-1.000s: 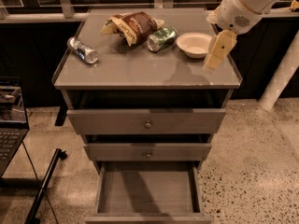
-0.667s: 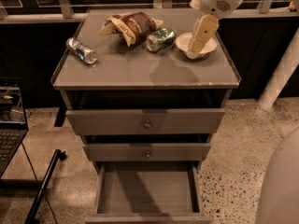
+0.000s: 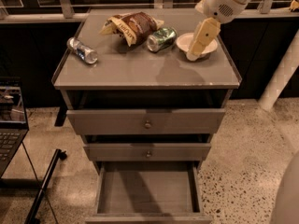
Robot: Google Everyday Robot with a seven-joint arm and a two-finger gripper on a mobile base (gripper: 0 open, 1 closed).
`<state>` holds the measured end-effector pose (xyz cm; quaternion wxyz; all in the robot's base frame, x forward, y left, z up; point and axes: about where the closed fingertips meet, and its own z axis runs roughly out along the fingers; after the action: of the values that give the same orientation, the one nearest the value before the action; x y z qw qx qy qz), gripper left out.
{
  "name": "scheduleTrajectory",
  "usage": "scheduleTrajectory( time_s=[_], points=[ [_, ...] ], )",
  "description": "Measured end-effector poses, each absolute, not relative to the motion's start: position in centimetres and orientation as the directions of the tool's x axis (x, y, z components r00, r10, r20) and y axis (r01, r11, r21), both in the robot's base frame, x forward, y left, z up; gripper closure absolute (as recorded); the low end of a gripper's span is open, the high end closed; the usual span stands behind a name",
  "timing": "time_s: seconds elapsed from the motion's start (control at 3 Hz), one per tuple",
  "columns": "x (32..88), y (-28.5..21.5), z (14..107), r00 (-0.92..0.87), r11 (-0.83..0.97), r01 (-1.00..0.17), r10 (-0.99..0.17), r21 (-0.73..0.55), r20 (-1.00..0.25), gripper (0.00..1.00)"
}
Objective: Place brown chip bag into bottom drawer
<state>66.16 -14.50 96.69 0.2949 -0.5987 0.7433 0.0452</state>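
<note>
The brown chip bag [image 3: 133,26] lies crinkled on the cabinet top at the back, left of centre, with a green soda can [image 3: 162,38] touching its right end. The bottom drawer [image 3: 147,190] is pulled open below the two upper drawers, and its flat grey inside is bare. My gripper [image 3: 193,55] hangs from the arm at the upper right. It points down over a white bowl [image 3: 211,45] at the back right of the top. It is to the right of the can and well apart from the bag, and holds nothing I can see.
A silver can [image 3: 82,50] lies at the left of the cabinet top [image 3: 140,71]. The two upper drawers with round knobs [image 3: 147,123] stand slightly open. A laptop [image 3: 9,120] and a black stand leg [image 3: 44,185] are at the left, and a white pillar [image 3: 280,73] at the right.
My gripper has moved left and back from the cabinet's right edge to over the white bowl. The bag and both cans have not moved.
</note>
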Motion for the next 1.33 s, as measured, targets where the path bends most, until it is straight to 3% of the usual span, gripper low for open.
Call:
scheduleTrajectory(
  time_s=[0.67,1.33],
  points=[
    [73.4,-10.9,96.4,-0.109,0.389,-0.861,-0.77,-0.328,-0.629,0.0],
    [79.6,-5.9,96.0,-0.064,0.4,-0.849,-0.727,-0.346,-0.684,0.0]
  ],
)
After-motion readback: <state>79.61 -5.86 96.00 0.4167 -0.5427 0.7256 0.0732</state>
